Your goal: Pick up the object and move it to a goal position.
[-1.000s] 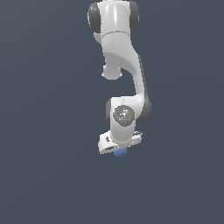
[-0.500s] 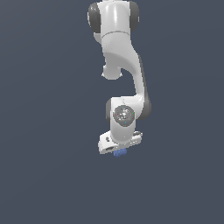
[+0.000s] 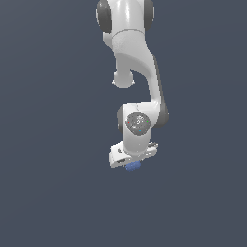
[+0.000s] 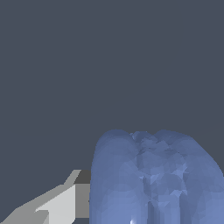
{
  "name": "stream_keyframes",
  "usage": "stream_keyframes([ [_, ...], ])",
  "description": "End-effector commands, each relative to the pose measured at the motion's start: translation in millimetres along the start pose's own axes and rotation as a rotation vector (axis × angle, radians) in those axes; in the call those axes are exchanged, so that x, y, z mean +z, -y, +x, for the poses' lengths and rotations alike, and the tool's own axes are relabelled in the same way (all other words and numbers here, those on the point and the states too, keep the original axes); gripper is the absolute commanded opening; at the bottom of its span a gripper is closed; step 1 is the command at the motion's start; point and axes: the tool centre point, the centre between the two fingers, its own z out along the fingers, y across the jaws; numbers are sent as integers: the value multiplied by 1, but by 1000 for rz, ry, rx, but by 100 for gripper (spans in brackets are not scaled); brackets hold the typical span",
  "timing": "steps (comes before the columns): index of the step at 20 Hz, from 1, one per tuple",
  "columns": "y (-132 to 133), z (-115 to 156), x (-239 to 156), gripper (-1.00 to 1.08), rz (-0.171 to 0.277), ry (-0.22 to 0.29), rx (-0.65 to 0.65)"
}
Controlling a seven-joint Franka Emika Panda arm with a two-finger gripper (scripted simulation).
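Wrist view: you see the blue object flush against one gripper finger, directly below the palm; grasp appears clenched on it.

Colours: white arm, blue blob, slate backdrop.
I see the arm glossy white with dark grey joint caps; the object is mottled blue with paler facets; one finger is light grey with a darker pad.
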Motion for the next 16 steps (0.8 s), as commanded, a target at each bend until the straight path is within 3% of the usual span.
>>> stream_keyframes([
  [1, 3, -3, -9, -100, 0, -1, 0],
  [16, 48, -42, -122, -100, -1, -1, -1],
])
